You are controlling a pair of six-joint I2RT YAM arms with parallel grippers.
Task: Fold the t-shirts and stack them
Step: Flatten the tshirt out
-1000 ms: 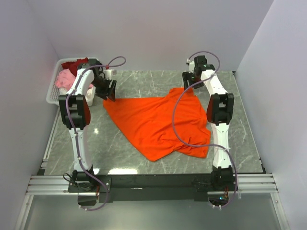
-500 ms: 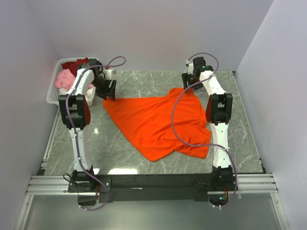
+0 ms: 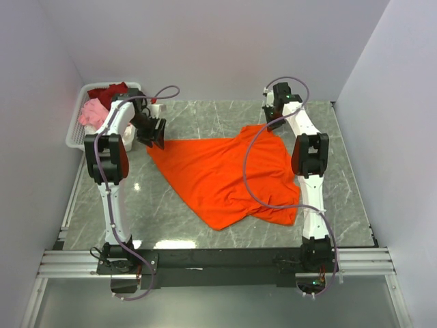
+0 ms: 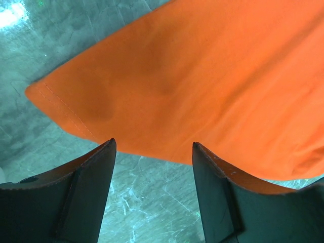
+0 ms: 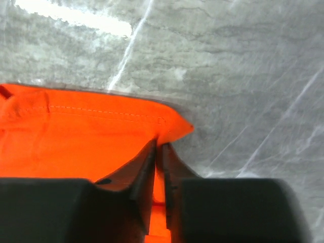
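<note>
Orange t-shirt (image 3: 229, 174) sprawls mid-counter (image 3: 205, 119), open marble along the far edge and the near-left corner. Right gripper (image 5: 158, 149), fingers pressed together, pinches its hemmed corner toward the far-right corner. Left gripper (image 4: 153, 147) hovers, fingers spread, over the shirt's far-left corner.

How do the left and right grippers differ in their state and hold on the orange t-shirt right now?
The left gripper is open, jaws wide apart over a corner of the orange t-shirt; the right gripper is shut, jaws pinching the cloth beside a hemmed corner. The left gripper holds nothing, while the right gripper has cloth in its grip. Both are at the shirt's far edge, at opposite ends.
</note>
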